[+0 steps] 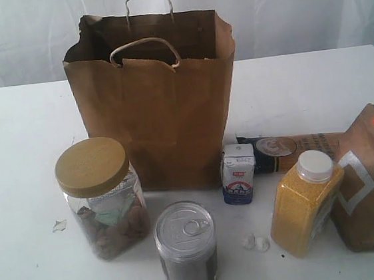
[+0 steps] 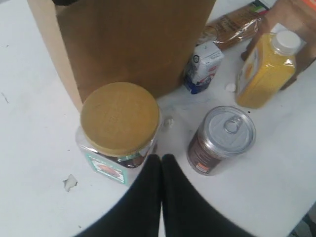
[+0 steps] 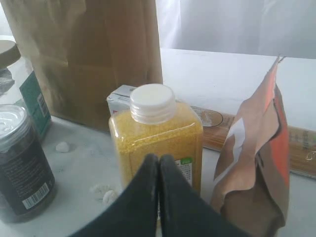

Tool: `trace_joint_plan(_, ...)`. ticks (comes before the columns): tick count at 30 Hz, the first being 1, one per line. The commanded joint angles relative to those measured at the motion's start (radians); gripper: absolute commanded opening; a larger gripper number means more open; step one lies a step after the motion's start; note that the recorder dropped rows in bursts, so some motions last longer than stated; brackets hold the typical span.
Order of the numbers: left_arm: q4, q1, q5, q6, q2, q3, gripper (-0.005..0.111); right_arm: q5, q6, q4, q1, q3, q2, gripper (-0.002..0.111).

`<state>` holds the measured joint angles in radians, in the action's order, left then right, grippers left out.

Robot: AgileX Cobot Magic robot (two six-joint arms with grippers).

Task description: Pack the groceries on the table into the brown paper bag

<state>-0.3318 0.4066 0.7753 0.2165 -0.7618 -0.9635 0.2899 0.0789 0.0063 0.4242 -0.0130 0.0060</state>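
Groceries out on tabletop (image 1: 20,144), bag (image 1: 164,115) upright behind.
Left fingers (image 2: 148,192) pressed together, gripping nothing, above jar (image 1: 102,195) and can (image 1: 187,247); right fingers (image 3: 148,187) likewise closed and empty, facing bottle (image 1: 307,201). Carton (image 1: 238,173) just beside bag's front corner, spaghetti packet (image 1: 295,150) flat behind bottle, pouch (image 1: 368,174) standing right of bottle.

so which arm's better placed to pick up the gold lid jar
Left, probably. The left gripper, jaws shut, points at the clear jar with gold lid just ahead of it. The right gripper faces the yellow-grain bottle, well away from the jar.
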Motion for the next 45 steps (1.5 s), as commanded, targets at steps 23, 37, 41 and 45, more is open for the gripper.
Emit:
trace_joint_plan(23,0.012,0.025,-0.159,0.239,-0.289,0.008,0.075,0.0,0.005,0.001,-0.006,0.004,-0.006,0.0)
trace_joint_plan(37,0.012,0.025,-0.182,0.206,-0.414,0.008,0.105,0.0,0.005,0.001,-0.006,0.004,-0.006,0.0)
trace_joint_plan(41,0.027,0.025,-0.215,0.21,-0.441,0.006,0.105,0.0,0.005,0.001,-0.006,0.004,-0.006,0.0)
trace_joint_plan(45,0.029,0.025,-0.226,0.226,-0.477,0.006,0.105,0.0,0.005,0.001,-0.006,0.004,-0.006,0.0)
